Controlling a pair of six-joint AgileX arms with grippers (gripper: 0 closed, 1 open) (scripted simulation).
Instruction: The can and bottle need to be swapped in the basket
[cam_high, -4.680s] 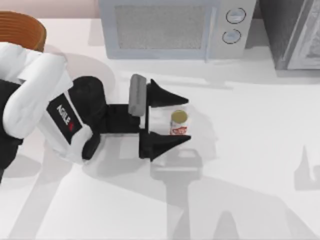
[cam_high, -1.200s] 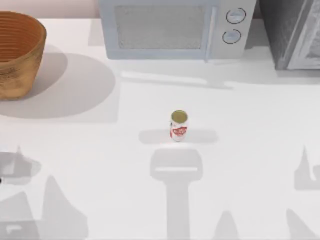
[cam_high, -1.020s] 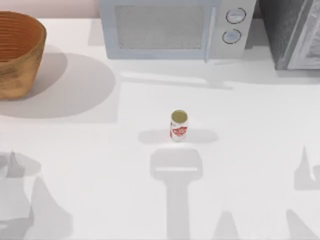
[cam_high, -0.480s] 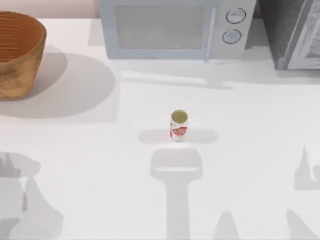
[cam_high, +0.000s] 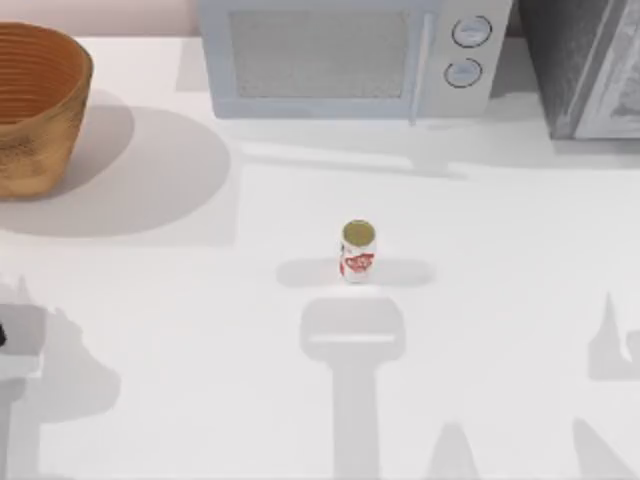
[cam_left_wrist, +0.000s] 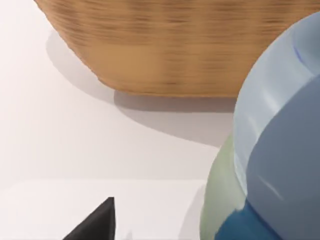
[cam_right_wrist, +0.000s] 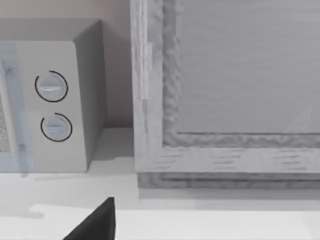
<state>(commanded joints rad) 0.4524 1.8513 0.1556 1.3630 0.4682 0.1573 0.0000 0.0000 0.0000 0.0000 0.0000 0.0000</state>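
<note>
Top view: can (cam_high: 357, 251) upright mid-table, basket (cam_high: 38, 105) far left. Left wrist view: bottle (cam_left_wrist: 272, 150) in front of basket (cam_left_wrist: 175, 50). Can't tell either claw's state.

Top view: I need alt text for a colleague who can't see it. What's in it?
A small white can with a red label stands upright alone mid-table, well apart from the woven wicker basket at the far left corner. A microwave sits along the back edge, and a grey appliance fills the back right corner.
</note>
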